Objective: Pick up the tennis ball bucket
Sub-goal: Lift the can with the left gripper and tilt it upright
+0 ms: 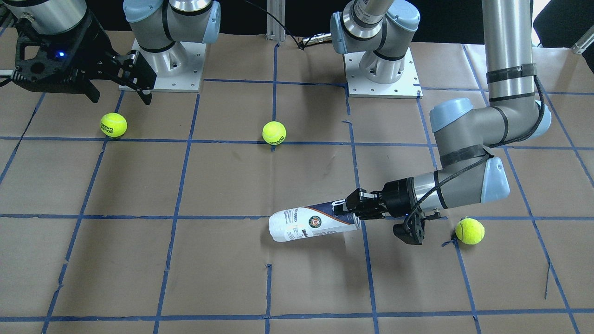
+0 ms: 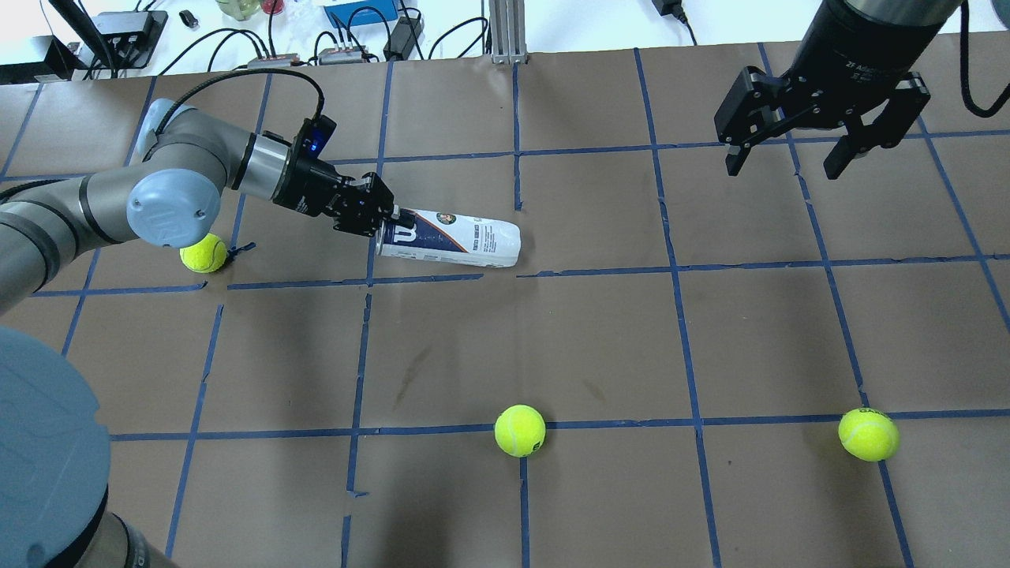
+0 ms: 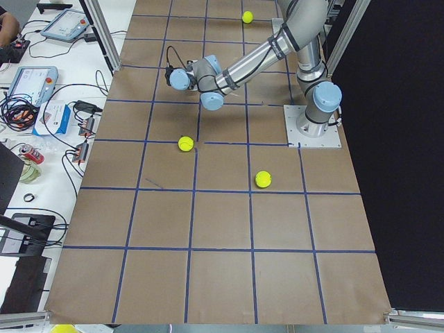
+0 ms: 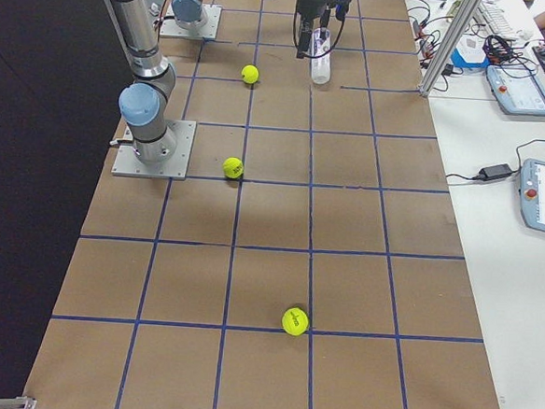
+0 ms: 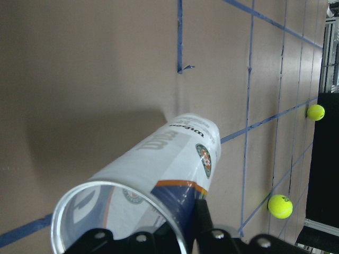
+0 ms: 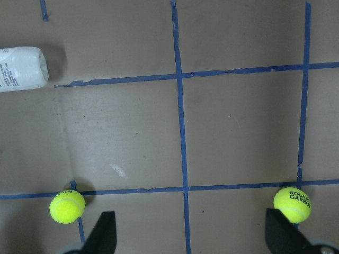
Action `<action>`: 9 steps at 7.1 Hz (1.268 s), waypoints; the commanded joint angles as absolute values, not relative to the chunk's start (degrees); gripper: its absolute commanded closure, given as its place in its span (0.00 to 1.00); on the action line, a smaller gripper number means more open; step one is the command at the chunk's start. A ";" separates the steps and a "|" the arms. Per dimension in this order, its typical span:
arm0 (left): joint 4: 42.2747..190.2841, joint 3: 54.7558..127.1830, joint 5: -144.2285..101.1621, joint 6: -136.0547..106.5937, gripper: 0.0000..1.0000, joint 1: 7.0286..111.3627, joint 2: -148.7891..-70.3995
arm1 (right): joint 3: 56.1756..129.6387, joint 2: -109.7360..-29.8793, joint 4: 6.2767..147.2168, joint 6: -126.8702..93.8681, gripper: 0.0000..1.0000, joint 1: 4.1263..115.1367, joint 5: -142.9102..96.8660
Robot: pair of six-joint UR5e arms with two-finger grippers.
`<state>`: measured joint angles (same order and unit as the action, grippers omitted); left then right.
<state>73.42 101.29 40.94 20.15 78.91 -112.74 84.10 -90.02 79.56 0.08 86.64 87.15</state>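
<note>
The tennis ball bucket [image 2: 458, 239] is held tilted above the brown-papered table [image 2: 600, 339], in the robot's left half and toward the far edge from the bases, its closed white end pointing at the table's middle and its open mouth turned toward the left arm. The left gripper [image 2: 388, 223] reaches in at a downward slant and has closed on the bucket at that mouth; the left wrist view shows a black finger [image 5: 204, 219] pressed against the outside of the clear wall just behind the rim. The other finger is hidden there. The mouth end is off the paper. The right gripper [image 2: 785, 168] hangs above the table on the other side, well apart from the bucket, its jaws spread wide with nothing between them. Its own camera looks straight down on paper, blue tape lines, two balls and the bucket's white end. Five yellow-green balls sit loose on the table: two on the left arm's side, one [image 2: 520, 431] close to the middle on the robot's side, and two [image 2: 868, 434] off to the robot's right.
</note>
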 commanded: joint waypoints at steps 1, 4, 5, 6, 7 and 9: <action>72.43 99.76 40.43 6.58 1.00 83.99 -105.76 | 84.38 -90.18 79.63 -0.26 0.00 86.66 89.10; 73.04 85.20 58.48 -5.01 1.00 87.53 -105.46 | 84.37 -90.09 79.63 -2.37 0.00 87.27 90.00; 72.17 82.90 62.19 -6.23 1.00 90.58 -107.64 | 84.37 -90.09 79.63 -2.37 0.00 87.28 90.00; 69.46 79.14 72.84 -5.98 1.00 94.01 -110.80 | 84.46 -90.09 79.63 -2.37 0.00 87.28 90.17; 70.83 74.93 82.17 -4.32 1.00 95.87 -112.83 | 84.46 -90.17 79.63 -2.37 0.00 87.28 90.18; 77.40 68.67 89.43 0.67 1.00 100.35 -117.83 | 84.46 -90.17 79.54 -2.46 0.00 87.28 89.65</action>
